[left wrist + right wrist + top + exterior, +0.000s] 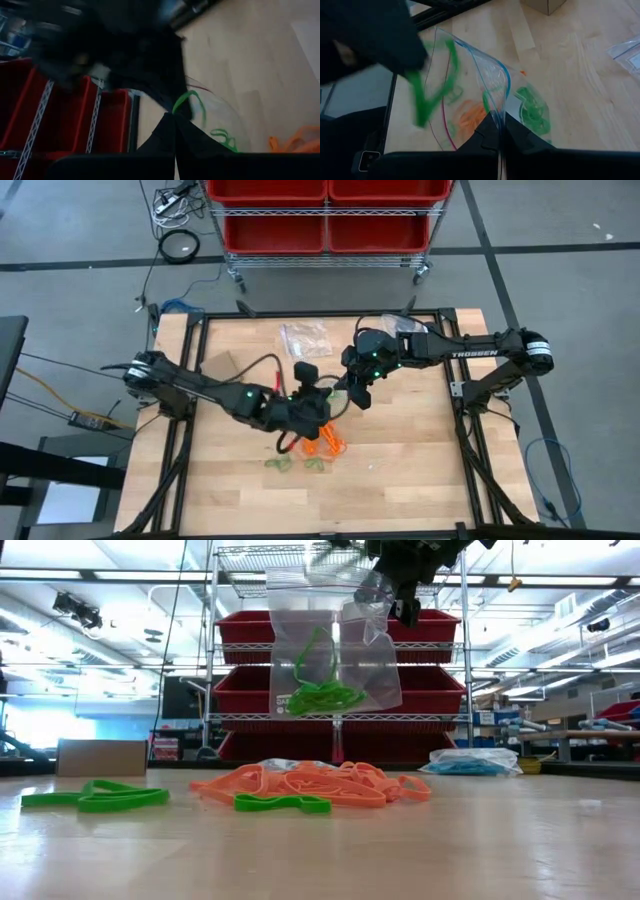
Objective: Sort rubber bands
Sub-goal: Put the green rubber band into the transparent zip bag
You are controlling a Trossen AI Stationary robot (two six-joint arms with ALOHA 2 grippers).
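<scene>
The right gripper (499, 134) is closed on the top edge of a clear bag (485, 85), which hangs in the air above the table; in the low view the bag (335, 650) hangs below that gripper (405, 602) with a clump of green bands (322, 692) lying in its bottom. The left gripper (175, 131) is closed too, its fingers pressed together; the wrist view shows a green band (187, 100) at its tip beside the bag's mouth, but whether it actually pinches the band cannot be told. In the high view the two grippers meet near the table's centre, the left (312, 402) at about 7 o'clock from the right (358, 388). Outward from there, an orange pile of bands (325, 442) lies on the table (420, 470) at 6 o'clock from the left gripper, with loose green bands (280, 464) just beyond it toward the near edge. The low view shows one green band (282, 804) lying against the front of the orange pile (320, 783) and another green pair (95, 797) well apart at 9 o'clock. A second bag (305, 338) lies flat at 12 o'clock near the far edge, and a small cardboard box (101, 756) stands at the far left. A rack of red bins (327, 215) stands beyond the table.
</scene>
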